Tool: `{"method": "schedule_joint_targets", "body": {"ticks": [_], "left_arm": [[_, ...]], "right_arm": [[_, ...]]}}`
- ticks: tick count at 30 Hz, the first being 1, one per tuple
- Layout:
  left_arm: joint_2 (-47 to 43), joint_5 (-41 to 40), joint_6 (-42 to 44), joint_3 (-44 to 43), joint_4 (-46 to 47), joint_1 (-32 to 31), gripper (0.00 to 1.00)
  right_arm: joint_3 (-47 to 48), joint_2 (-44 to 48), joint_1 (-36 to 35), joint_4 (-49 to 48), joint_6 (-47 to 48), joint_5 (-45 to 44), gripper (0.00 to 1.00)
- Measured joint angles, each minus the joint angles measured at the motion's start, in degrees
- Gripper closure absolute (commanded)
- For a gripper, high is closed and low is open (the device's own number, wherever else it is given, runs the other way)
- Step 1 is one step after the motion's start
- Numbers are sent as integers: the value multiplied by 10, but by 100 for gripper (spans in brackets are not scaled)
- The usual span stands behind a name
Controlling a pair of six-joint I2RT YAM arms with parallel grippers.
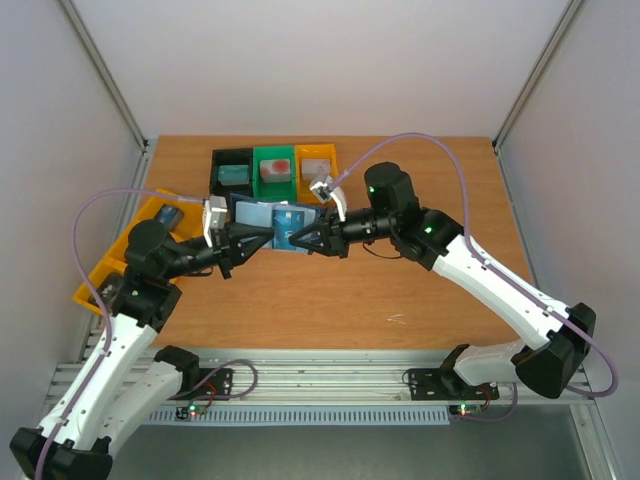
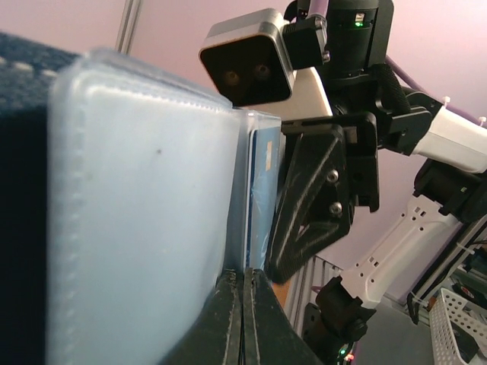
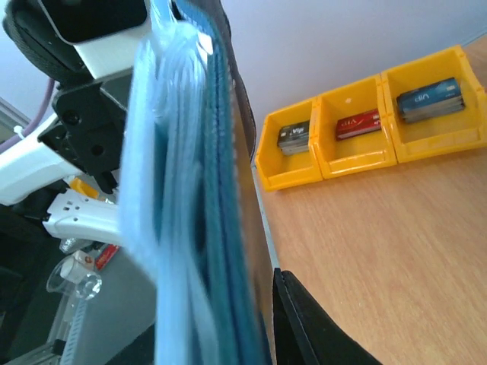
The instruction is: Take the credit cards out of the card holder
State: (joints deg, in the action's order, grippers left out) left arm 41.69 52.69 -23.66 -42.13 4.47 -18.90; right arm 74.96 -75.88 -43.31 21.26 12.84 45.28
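The slate-blue card holder (image 1: 272,218) hangs open above the table, between my two grippers. My left gripper (image 1: 250,241) (image 2: 243,285) is shut on the lower edge of one thin pocket page, and the pale shiny pages (image 2: 144,228) fill the left of its view. A blue credit card (image 2: 264,190) sits in a pocket behind them. My right gripper (image 1: 304,238) (image 3: 247,304) straddles the holder's other side (image 3: 190,213). One black finger (image 3: 319,331) stands slightly off the blue cover. The other finger is hidden behind the pages.
Black (image 1: 232,172), green (image 1: 273,170) and orange (image 1: 317,160) bins stand at the back. A row of yellow bins (image 1: 110,275) (image 3: 358,148) lies along the left edge, holding grey (image 3: 294,135), red (image 3: 359,122) and blue (image 3: 429,99) cards.
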Motion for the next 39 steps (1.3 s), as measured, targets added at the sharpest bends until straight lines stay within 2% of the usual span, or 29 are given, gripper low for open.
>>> {"method": "schedule_joint_targets", "body": {"ticks": [3,10,16,17,19,21,23,26,31,39], "left_arm": [[-2,7,2,0,-2,3,100],[-2,19,4,0,-9,5,100],[-5,28,19,0,-26,6,100],[-5,32,21,0,-27,6,98],[-4,44,24,0,-25,7,85],[1,52,22,0,-17,8,81],[7,60,20,0,-7,8,85],[15,64,11,0,0,9,99],[15,64,2,0,5,11,100],[-14,49,41,-3,-57,4,100]], "right_arm": [[-3,17,15,5,1,14,77],[-2,32,24,29,11,40,98],[-2,32,25,42,18,46,99],[-2,32,25,43,18,49,99],[0,31,25,49,17,56,99],[5,28,25,53,17,61,99],[9,23,24,54,17,62,99],[16,16,24,57,17,62,99],[25,15,24,67,24,64,99],[9,23,32,74,40,75,99]]}}
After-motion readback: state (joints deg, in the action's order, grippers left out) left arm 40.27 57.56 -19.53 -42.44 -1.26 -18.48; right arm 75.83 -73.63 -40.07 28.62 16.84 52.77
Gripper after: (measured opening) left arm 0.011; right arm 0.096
